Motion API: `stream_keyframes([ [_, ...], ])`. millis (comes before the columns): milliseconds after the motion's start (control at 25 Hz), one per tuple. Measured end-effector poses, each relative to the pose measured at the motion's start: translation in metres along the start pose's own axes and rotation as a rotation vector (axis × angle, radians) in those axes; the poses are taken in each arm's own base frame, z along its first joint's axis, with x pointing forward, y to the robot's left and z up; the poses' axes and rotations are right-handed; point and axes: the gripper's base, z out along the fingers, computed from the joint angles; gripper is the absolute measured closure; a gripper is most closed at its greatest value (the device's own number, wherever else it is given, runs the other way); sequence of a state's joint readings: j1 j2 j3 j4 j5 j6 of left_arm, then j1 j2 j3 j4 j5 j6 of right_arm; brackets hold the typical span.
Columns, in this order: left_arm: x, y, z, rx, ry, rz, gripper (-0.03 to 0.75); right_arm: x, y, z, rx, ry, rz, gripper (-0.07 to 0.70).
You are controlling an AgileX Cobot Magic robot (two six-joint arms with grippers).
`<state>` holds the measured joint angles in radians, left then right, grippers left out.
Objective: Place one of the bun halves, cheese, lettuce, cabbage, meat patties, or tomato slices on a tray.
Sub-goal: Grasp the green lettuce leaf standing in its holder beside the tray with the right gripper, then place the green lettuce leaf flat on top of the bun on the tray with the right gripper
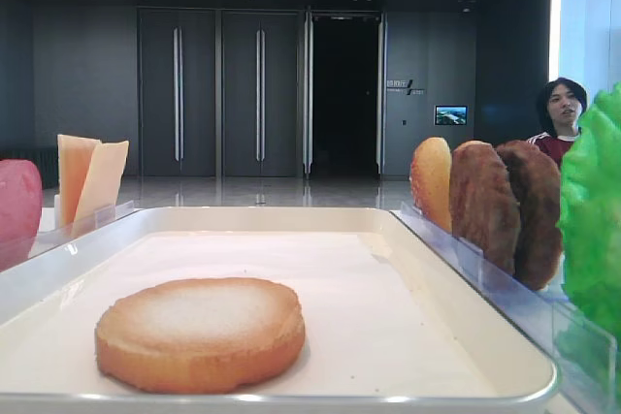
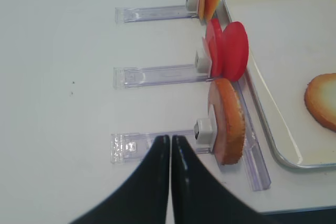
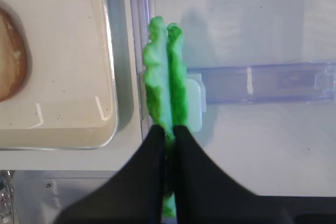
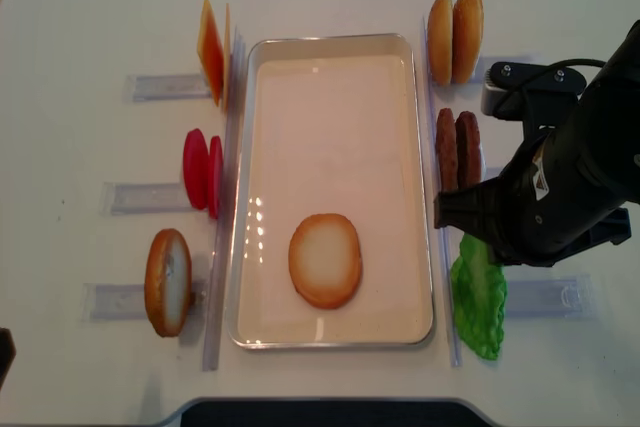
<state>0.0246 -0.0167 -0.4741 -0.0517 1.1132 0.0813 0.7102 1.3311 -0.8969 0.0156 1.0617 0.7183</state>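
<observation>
Our right gripper (image 3: 168, 129) clamped on the frilly green lettuce leaf (image 3: 165, 77) just right of the white rectangular tray (image 3: 107, 51), our left gripper (image 2: 170, 142) pinched together, empty

A golden-brown round bun half (image 4: 325, 260) with paler face lies on the white rectangular tray (image 4: 340, 107), bright green frilly lettuce (image 4: 476, 309) right, pinkish-red tomato discs (image 4: 202, 170) left.

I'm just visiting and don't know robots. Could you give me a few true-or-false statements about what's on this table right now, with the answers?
1. One bun half lies flat on the tray. True.
2. The right gripper is shut on the lettuce. True.
3. The tomato slices are on the tray. False: they stand in a holder left of it.
4. The left gripper holds a cheese slice. False: it is shut on nothing.
5. Two meat patties stand right of the tray. True.
</observation>
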Motion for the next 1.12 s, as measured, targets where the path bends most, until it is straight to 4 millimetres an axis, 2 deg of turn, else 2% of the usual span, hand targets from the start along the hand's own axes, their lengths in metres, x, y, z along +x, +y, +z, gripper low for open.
stream_keyframes([
  [440, 0.000, 0.000, 0.000, 0.000, 0.000, 0.000, 0.722, 0.000, 0.001, -0.003, 0.000, 0.011, 0.021, 0.599],
  [920, 0.000, 0.000, 0.000, 0.000, 0.000, -0.001, 0.722, -0.013, 0.018, -0.046, -0.081, -0.016, 0.033, 0.599],
  [1120, 0.000, 0.000, 0.000, 0.000, 0.000, -0.001, 0.722, -0.011, 0.031, -0.056, -0.145, -0.038, -0.001, 0.599],
])
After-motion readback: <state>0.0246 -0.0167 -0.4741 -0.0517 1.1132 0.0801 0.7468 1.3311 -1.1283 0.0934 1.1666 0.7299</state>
